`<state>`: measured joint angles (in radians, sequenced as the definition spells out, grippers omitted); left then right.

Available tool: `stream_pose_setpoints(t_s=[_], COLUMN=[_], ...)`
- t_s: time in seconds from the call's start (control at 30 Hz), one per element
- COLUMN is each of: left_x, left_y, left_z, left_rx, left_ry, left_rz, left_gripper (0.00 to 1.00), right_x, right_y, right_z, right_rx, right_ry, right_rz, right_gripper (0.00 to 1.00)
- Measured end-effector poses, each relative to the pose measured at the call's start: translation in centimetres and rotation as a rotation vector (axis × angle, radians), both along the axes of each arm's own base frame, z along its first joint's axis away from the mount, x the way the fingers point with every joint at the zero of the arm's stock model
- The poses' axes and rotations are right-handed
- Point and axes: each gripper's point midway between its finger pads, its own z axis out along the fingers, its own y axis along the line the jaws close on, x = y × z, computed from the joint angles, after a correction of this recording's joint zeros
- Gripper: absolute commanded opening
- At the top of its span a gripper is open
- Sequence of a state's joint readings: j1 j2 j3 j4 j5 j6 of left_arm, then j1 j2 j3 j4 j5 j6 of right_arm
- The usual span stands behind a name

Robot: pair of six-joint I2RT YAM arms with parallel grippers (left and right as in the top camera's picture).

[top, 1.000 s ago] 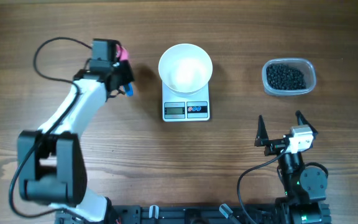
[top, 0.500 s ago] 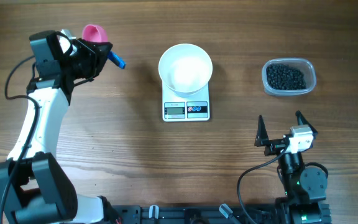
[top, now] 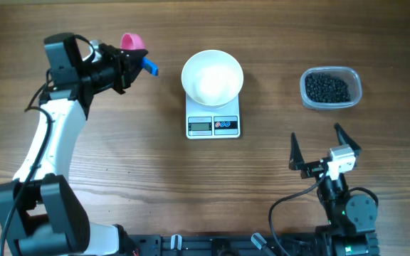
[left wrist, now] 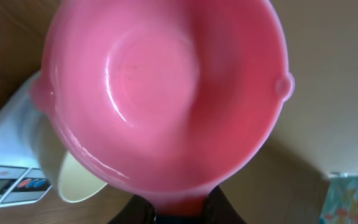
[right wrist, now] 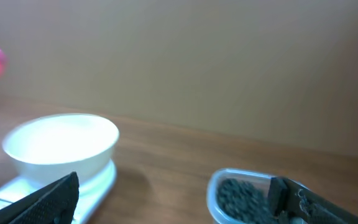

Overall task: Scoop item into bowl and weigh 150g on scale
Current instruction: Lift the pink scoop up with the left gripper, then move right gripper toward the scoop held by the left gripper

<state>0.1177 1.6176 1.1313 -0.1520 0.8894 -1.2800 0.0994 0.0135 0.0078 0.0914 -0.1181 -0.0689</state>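
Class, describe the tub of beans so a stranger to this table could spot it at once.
Start at the scale with the white bowl in the middle of the table. To its right sits a clear tub, the only container holding dark beans.

L arm [top: 48, 139]: white shell links, black joints & base; L cable [top: 37, 98] thin, black, looping alongside; L hand [top: 129, 61] black; R arm [top: 359, 210] all black, small green LED [top: 344, 210]; R cable [top: 280, 206] black, curling; R hand [top: 316, 142]: pointed black fingers [top: 295, 151], white-grey block.
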Motion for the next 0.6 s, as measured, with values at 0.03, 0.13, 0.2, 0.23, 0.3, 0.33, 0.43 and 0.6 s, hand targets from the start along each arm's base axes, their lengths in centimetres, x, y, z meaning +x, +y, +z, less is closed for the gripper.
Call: stream_pose_setpoints(t_s=[0.03,0.13,0.2,0.23,0.3,0.33,0.43,0.6], left_x=[0.2,0.6,1.0,1.2,1.3,1.2,0.8,0.6], left_y=[-0.4,-1.3,-1.8,-2.1,-2.8,-3.3,-4.5,-5.2], left_z=[0.4,1.7,2.8,3.2,3.8,4.0,4.0,4.0], left_rx=[-0.007,-0.040,-0.054,-0.060,-0.067,-0.078,-0.138,-0.195], left_ry=[-0.017,-0.054,-0.099,-0.118,-0.144,-0.140,-0.067,0.006], left_rz=[-0.007,-0.018,-0.024,-0.030,-0.043,-0.051,-0.049,-0.038], left_gripper=[0.04,0.04,0.04,0.05,0.05,0.05,0.04,0.04], right_x=[-0.1,-0.8,-1.1,-1.1,-0.5,0.5,4.5,9.8], right_y=[0.2,0.4,0.5,0.6,1.1,1.6,3.6,7.6], right_z=[0.4,4.3,8.4,10.5,14.5,16.2,18.0,18.6], right_rx=[0.020,0.063,0.077,0.080,0.075,0.069,0.057,0.112], right_ry=[-0.005,-0.059,-0.099,-0.113,-0.095,-0.054,0.176,0.442], right_rz=[0.012,0.034,0.045,0.050,0.076,0.097,0.185,0.394], right_gripper=[1.00,1.00,1.00,1.00,1.00,1.00,1.00,1.00])
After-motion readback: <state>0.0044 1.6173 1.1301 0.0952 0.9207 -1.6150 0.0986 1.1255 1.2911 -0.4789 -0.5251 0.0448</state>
